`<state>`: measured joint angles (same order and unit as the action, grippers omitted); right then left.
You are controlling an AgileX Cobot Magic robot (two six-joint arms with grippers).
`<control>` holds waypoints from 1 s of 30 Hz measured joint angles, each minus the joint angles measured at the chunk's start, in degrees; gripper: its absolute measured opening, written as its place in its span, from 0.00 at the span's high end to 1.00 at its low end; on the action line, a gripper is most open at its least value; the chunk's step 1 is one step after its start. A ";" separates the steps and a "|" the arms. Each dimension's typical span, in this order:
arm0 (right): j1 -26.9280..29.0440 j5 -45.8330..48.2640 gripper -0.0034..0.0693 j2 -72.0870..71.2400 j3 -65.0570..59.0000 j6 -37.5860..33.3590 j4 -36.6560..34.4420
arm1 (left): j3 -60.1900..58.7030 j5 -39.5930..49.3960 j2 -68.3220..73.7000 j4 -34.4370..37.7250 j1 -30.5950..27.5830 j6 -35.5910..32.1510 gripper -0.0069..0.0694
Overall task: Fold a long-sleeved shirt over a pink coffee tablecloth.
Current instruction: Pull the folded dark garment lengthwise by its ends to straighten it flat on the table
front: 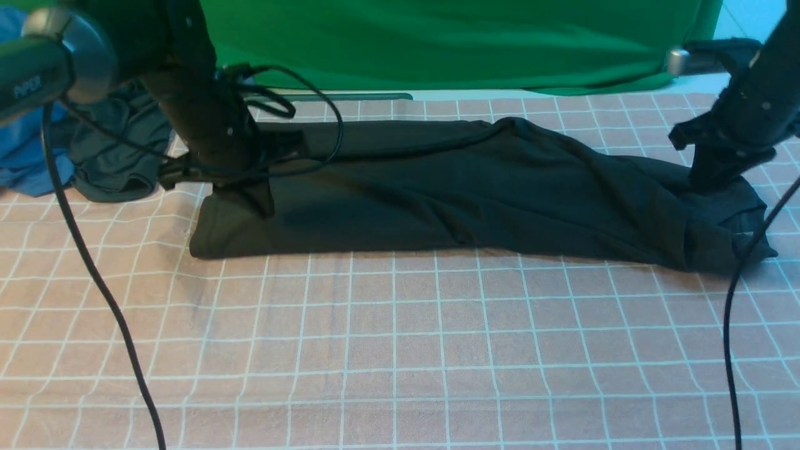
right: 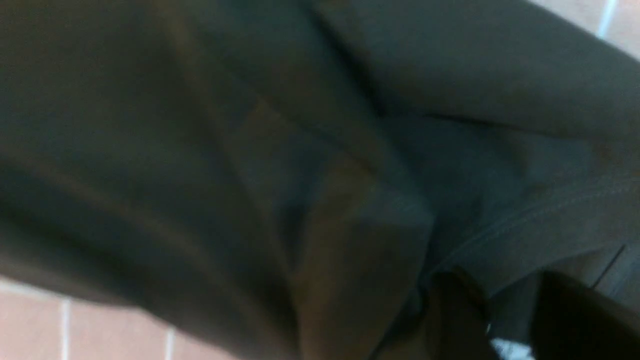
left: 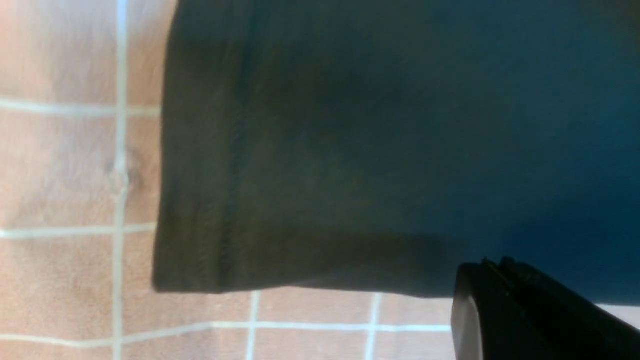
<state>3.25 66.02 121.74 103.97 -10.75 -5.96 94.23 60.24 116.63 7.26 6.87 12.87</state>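
Front view: shirt (front: 437, 194) on tablecloth (front: 400, 350)

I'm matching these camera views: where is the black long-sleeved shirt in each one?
Front view: the shirt lies as a long band across the middle.
Left wrist view: the shirt, its hemmed end, fills most of the picture.
Right wrist view: the shirt fills nearly everything.
Shared landmark: the pink tablecloth with its white grid.
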 joint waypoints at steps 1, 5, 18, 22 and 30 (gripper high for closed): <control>0.16 -1.02 0.47 0.21 -0.47 0.00 -0.29 | -0.50 -0.48 -0.07 0.00 0.00 0.00 0.89; 0.20 -3.57 0.36 1.88 -0.85 -1.94 -4.95 | -0.91 -2.00 -0.11 0.00 0.00 0.00 0.89; 0.10 -4.68 0.80 6.31 -0.96 -3.60 -9.47 | -0.91 -2.19 -0.53 0.00 0.00 0.00 0.89; 0.10 -3.84 0.83 4.65 -0.15 -4.17 -8.70 | -0.91 -2.19 -0.53 0.00 0.00 0.00 0.89; 0.10 -1.97 0.79 2.89 5.83 -4.30 -6.30 | -0.92 -2.19 -0.53 0.00 0.00 0.00 0.89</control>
<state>3.35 64.04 124.63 109.80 -15.05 -12.26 93.32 58.05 116.09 7.26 6.87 12.87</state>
